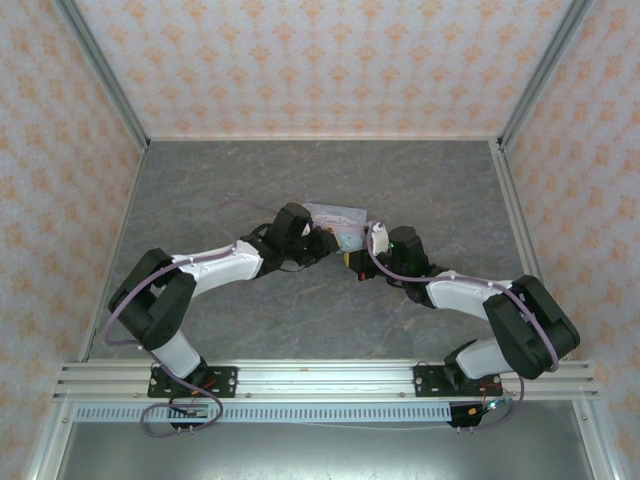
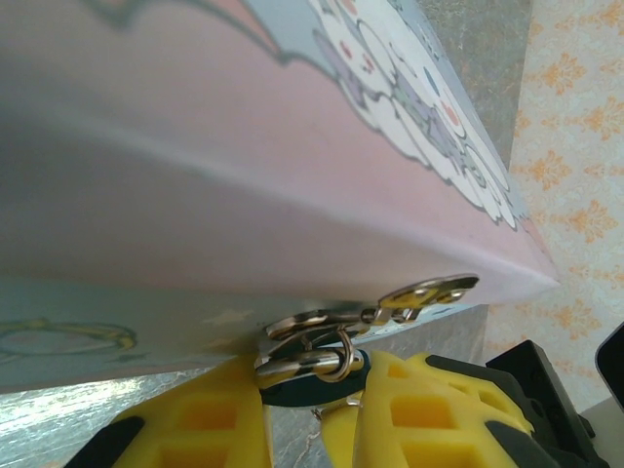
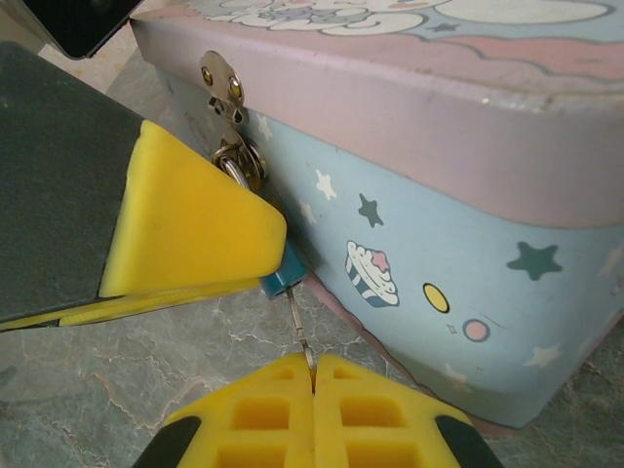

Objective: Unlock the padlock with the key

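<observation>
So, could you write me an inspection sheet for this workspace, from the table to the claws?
Surface: grey marbled table.
Job's things: tiny teal padlock hanging from the clasp of a pale blue tin box; thin key meeting the padlock's lower end.
Clutter: nothing seen.
Grippers: left claw closed on the padlock; right claw closed on the key.
Cables: lilac cables loop along the arms.
Surroundings: patterned walls; metal rail at the near edge.

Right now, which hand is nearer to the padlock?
Left. The left hand clamps the padlock itself; the right hand is a short gap away, pinching the key that reaches toward it.
</observation>
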